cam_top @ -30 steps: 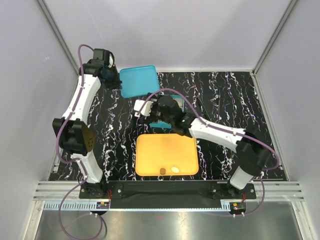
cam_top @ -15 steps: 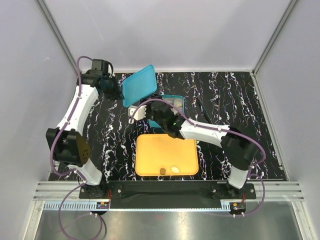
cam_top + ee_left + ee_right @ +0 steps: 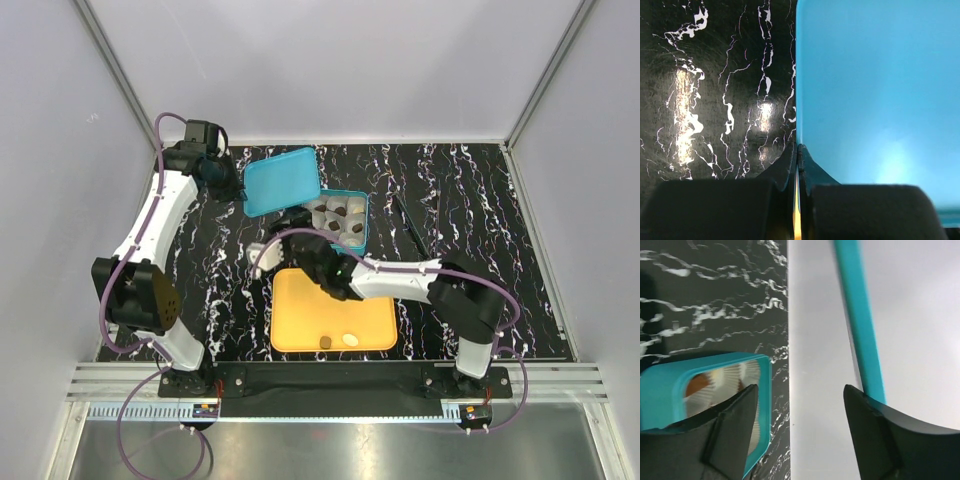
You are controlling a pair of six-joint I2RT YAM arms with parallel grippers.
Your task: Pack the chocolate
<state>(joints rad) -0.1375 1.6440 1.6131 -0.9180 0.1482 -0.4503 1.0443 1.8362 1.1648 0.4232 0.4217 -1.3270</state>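
Chocolate pieces [image 3: 340, 211] sit in white paper cups [image 3: 352, 228] inside the teal box [image 3: 366, 215], upper centre of the overhead view. Two more, a dark one [image 3: 325, 342] and a cream one [image 3: 351, 340], lie side by side at the lower edge of the orange tray [image 3: 300, 325].

From overhead I cannot read either tool's jaws; the wrist cameras settle it. The left gripper [image 3: 798, 150] has its fingertips pinched together on the edge of the teal lid [image 3: 875, 90], held above the black marbled table [image 3: 715, 75]. The right gripper [image 3: 800, 405] stands with its fingers [image 3: 735, 430] spread apart and nothing between them. Its camera catches a corner of the box at lower left, with one brown piece in a cup, and the lid edge-on as a thin teal strip at upper right.

Overhead, the lid hangs tilted at the box's upper left corner. The right forearm lies across the tray's upper edge and hides part of it. A thin dark rod [image 3: 408, 225] lies to the right of the box.
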